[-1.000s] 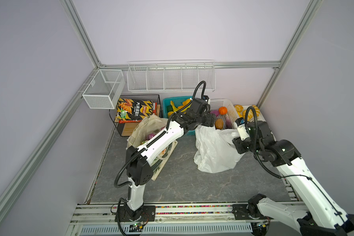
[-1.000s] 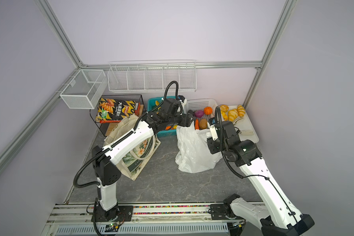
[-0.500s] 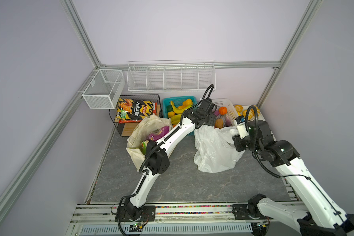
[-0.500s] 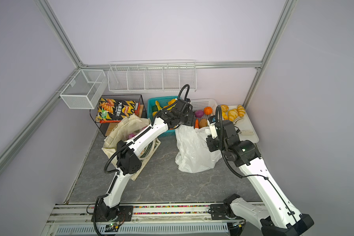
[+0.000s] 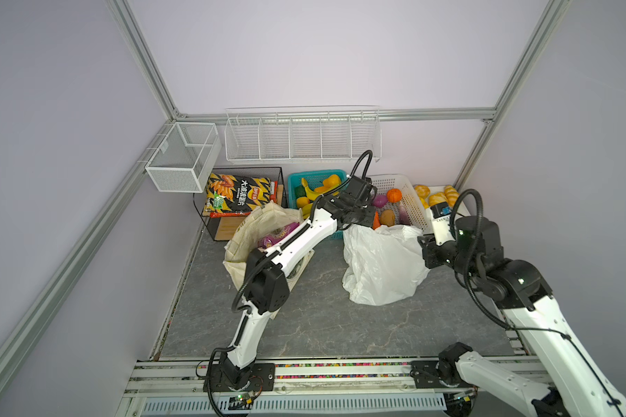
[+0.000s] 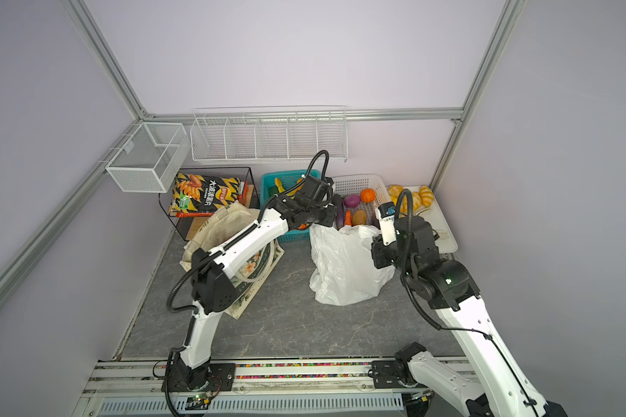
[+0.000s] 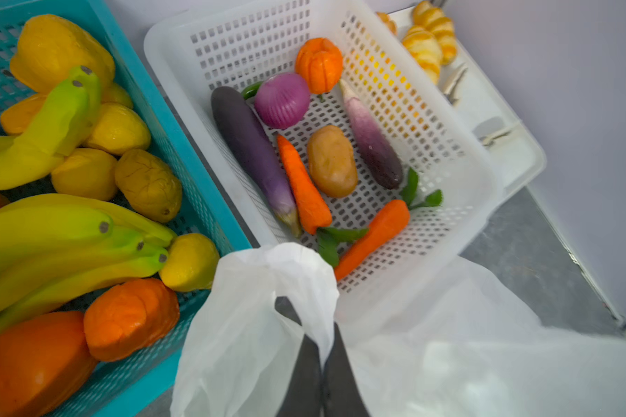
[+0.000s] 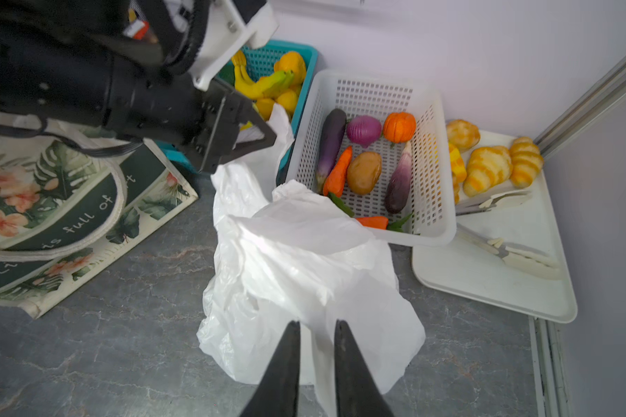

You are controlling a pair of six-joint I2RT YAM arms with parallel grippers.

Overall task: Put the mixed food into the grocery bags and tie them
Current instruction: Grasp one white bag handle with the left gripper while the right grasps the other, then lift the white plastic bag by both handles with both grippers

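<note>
Left wrist view: outstretched left end effector (image 7: 318, 335) pinches white plastic bag (image 7: 239, 325).

You have one wide clear stretch: the bare grey floor (image 5: 318, 325) in front of both bags, plus a narrower lane between the canvas tote (image 5: 243, 234) and the white plastic bag (image 5: 380, 267). The left arm (image 5: 297, 236) lies across the tote's mouth and bars it. Behind, the plastic bag leans on the white basket (image 5: 414, 205), with the teal basket (image 5: 291, 178) just beside it, leaving no gap. The left gripper (image 7: 313, 325), clamped on a bag handle, blocks that far corner. The right gripper (image 8: 317, 323) crowds the bag's right flank, near the white tray (image 6: 445, 234).
</note>
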